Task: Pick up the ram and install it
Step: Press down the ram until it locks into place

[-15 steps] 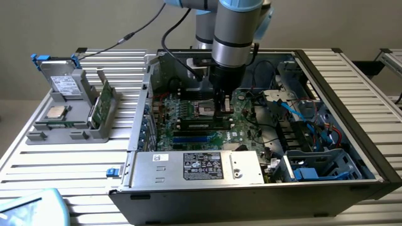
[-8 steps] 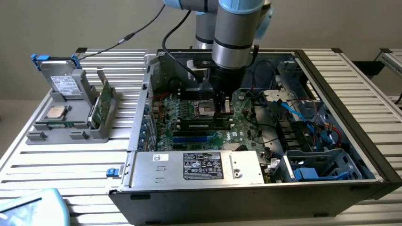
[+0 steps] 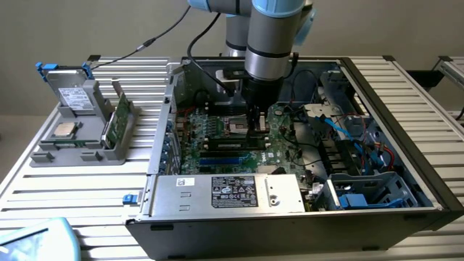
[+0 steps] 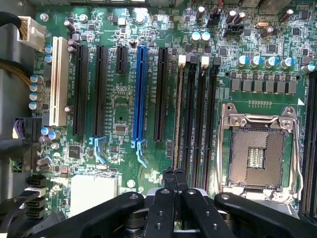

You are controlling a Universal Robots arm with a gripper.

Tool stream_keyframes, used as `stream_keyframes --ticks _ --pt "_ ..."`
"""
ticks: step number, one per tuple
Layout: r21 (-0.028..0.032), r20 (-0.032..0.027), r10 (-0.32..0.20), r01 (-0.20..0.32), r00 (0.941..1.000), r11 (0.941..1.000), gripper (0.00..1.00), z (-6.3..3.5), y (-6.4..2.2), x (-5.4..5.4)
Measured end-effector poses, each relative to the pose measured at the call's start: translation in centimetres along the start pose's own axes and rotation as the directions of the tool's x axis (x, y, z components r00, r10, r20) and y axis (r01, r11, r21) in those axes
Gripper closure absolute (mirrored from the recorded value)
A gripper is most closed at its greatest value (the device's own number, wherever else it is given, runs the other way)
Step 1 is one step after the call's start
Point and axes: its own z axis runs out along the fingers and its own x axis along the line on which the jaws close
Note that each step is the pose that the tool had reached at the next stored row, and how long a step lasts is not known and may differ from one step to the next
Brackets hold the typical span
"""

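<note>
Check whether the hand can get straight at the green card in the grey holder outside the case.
Probably not directly: the hand is low inside the case, over the motherboard, and the case wall stands between it and the green card. Over the wall looks free.

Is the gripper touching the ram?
Cannot tell. Wrist view: the shut gripper sits over the end of the ram standing in its slot; neither contact nor gap shows plainly.

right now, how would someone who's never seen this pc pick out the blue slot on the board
Look inside the open computer case at the green motherboard. Among its long parallel slots, the blue slot lies with black slots on both sides. It is the only blue one; one white slot sits at the row's end.
</note>
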Motion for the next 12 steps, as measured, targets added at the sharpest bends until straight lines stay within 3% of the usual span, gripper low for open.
stream_keyframes --ticks 7,12 --pt "0.0012 0.0016 0.0 0.0 1.0 1.0 0.89 -0.04 0.05 -0.02" --pt "0.0035 0.0009 0.0 0.0 1.0 1.0 0.89 -0.2 0.96 -0.05"
